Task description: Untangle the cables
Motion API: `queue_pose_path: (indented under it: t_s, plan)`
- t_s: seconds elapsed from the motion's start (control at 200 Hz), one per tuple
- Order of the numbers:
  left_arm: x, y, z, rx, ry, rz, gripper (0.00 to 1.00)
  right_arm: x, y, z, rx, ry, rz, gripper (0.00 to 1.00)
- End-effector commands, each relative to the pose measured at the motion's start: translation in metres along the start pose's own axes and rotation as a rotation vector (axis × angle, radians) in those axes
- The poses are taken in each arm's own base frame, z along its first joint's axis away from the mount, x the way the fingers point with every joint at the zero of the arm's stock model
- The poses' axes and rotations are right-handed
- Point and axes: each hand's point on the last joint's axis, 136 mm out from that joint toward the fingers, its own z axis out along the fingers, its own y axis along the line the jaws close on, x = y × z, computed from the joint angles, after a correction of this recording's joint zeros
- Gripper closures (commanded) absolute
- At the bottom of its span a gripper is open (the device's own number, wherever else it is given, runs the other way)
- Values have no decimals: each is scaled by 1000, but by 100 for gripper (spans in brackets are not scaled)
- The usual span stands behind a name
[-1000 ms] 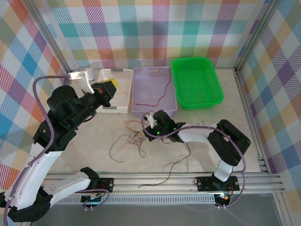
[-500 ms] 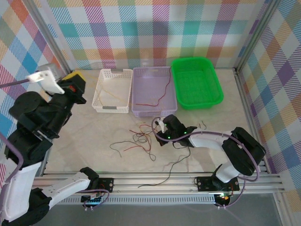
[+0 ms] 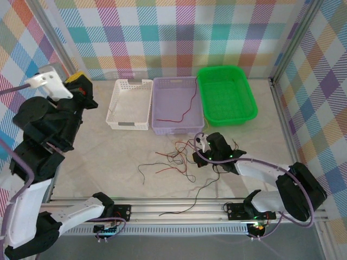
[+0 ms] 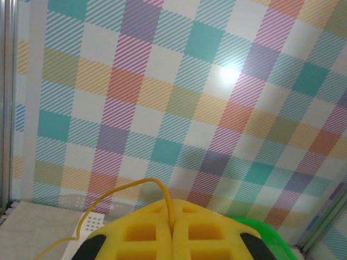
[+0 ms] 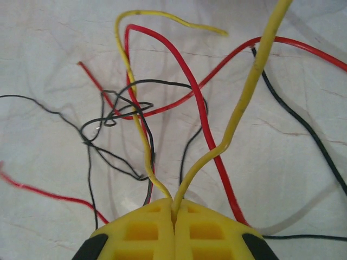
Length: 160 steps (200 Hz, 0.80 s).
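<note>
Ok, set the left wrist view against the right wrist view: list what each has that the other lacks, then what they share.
Left wrist: the plaid wall, a white basket corner, the green basket rim, and a single yellow wire arcing up from the left gripper. Right wrist: the marble table with tangled red wires and black wires, and a doubled yellow wire rising from the right gripper. Both: a gripper shut on a yellow wire.

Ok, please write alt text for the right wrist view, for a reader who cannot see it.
The shut right gripper pinches a yellow cable at the bottom centre, its two strands rising. Beyond it, red cables and black cables lie tangled on the pale table.
</note>
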Motion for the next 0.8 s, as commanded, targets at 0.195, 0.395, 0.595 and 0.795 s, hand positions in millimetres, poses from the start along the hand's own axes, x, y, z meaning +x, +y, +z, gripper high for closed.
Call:
queue_pose_path:
  t_s: [0.195, 0.395, 0.595, 0.795]
  plan:
    - [4, -8, 38, -66, -55, 118, 100, -14, 31, -38, -132, -113, -17, 100]
    - [13, -17, 64, -82, -60, 168, 100, -26, 51, -76, -202, -209, -44, 100]
    - [25, -17, 91, -108, -34, 186, 100, -26, 63, -104, -245, -250, -61, 100]
    - [43, -11, 122, -119, 8, 150, 100, -24, 70, -121, -273, -275, -68, 100]
